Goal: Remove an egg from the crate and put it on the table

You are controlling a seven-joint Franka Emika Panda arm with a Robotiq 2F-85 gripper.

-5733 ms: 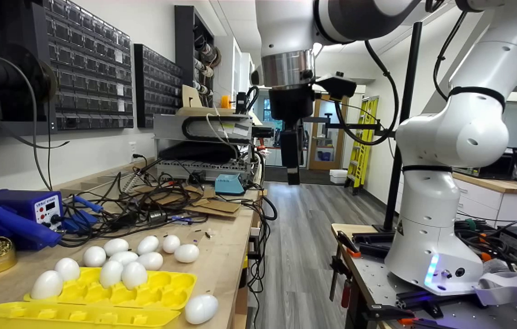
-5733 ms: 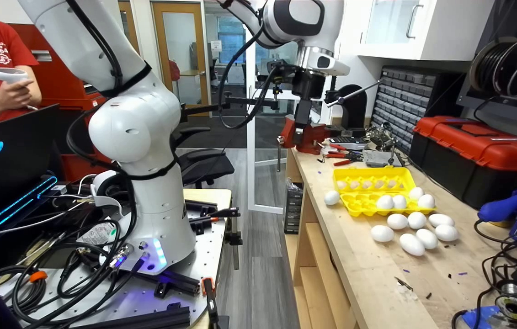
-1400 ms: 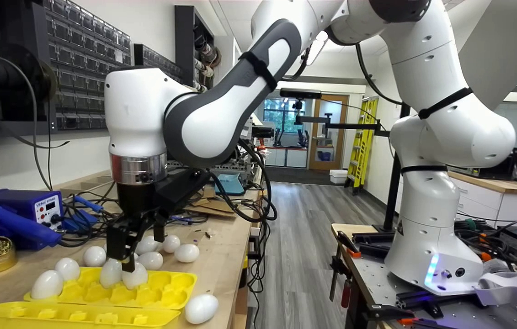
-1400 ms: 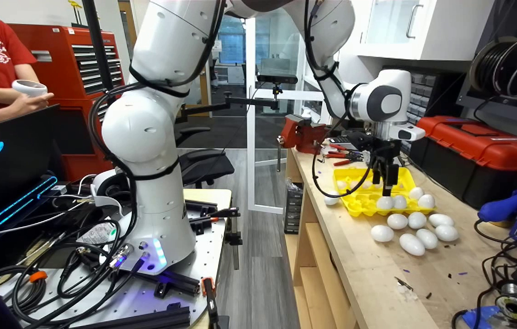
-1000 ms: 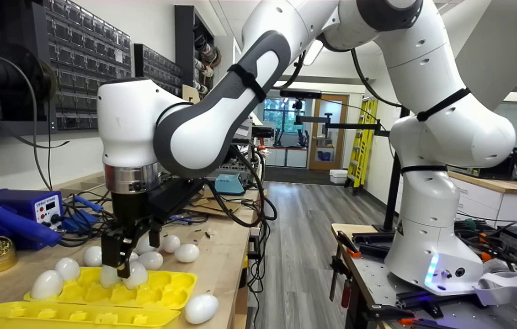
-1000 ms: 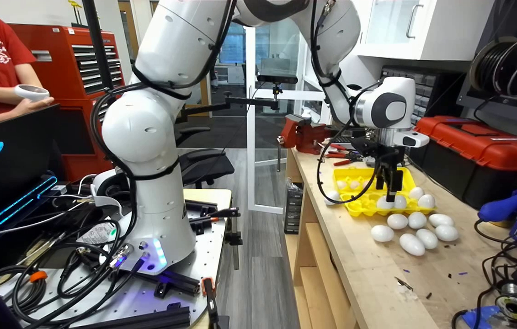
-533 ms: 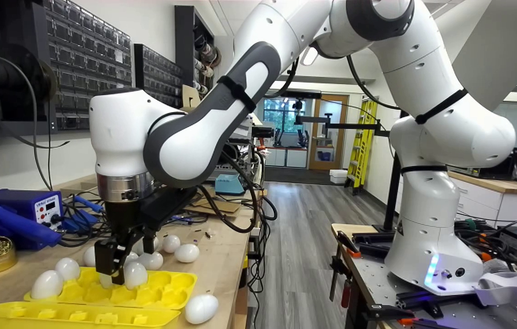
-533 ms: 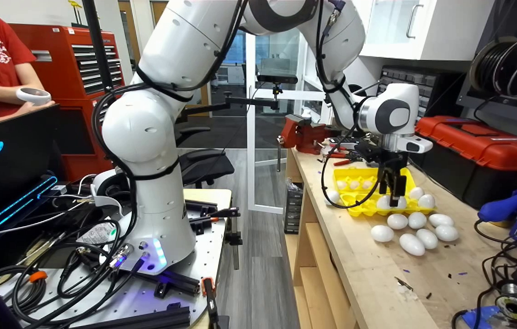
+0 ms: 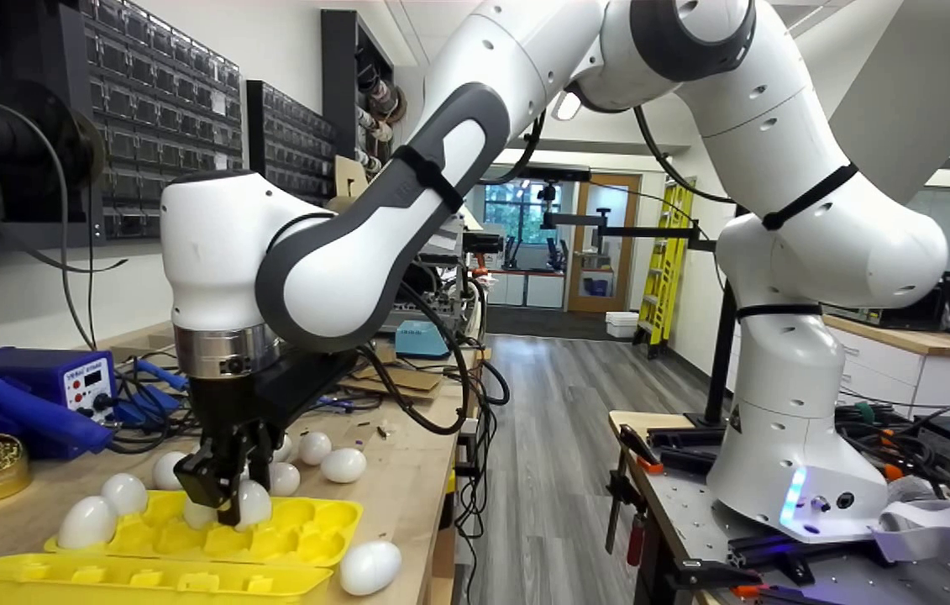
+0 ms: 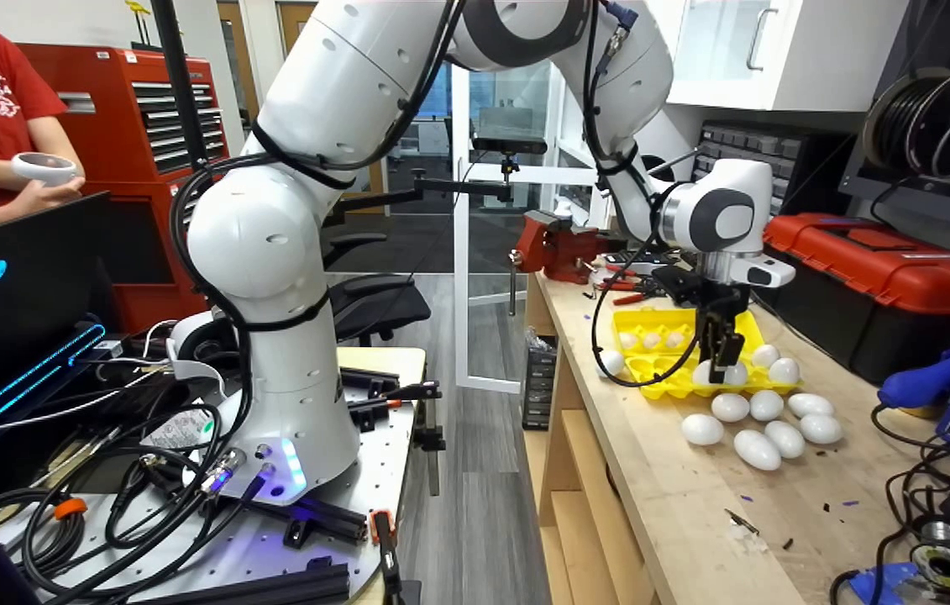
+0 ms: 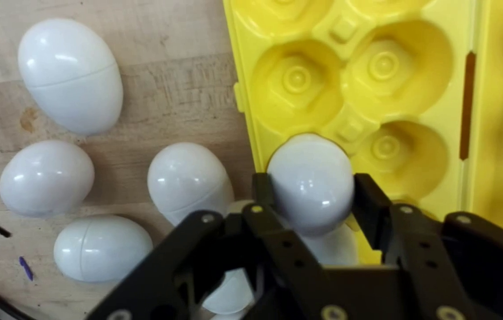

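a lab workshop — robot arm (image 9: 349, 281), red vise (image 10: 557, 248), parts drawers (image 9: 165, 130)

I've got my arm (image 9: 516, 74) arched with its elbow (image 9: 684, 42) up high, and the forearm (image 9: 391, 225) slopes down to a wrist (image 9: 210, 252) that's hanging pretty much straight down in both exterior views. The gripper (image 11: 312, 183) points down too, and in the wrist view its two fingers (image 11: 373, 202) are clamped in a partial pinch, tips apart.

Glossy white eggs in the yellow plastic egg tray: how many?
4: one egg in the black gripper, one neighbouring egg beside it, and, in an exterior view, a front egg and rear egg at the left end. None seems fully hidden.
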